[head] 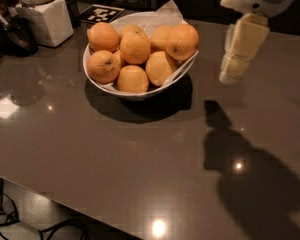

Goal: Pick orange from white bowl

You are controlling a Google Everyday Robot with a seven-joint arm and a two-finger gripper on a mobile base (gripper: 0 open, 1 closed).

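Observation:
The white bowl (140, 95) stands on the dark table at the back centre, lined with crinkled white paper and holding several oranges. The orange (182, 41), round and deep orange with a small dark stem dot, sits at the bowl's right rim, highest in the pile. My gripper (231, 75) hangs above the table just right of the bowl, pointing down, a short gap from the orange and touching nothing. It holds nothing that I can see.
A white square jar (45, 19) stands at the back left, with dark utensils (17, 31) beside it. A black-and-white marker card (101, 13) lies behind the bowl. The table's front edge (65, 201) runs diagonally at lower left, with cables on the floor below.

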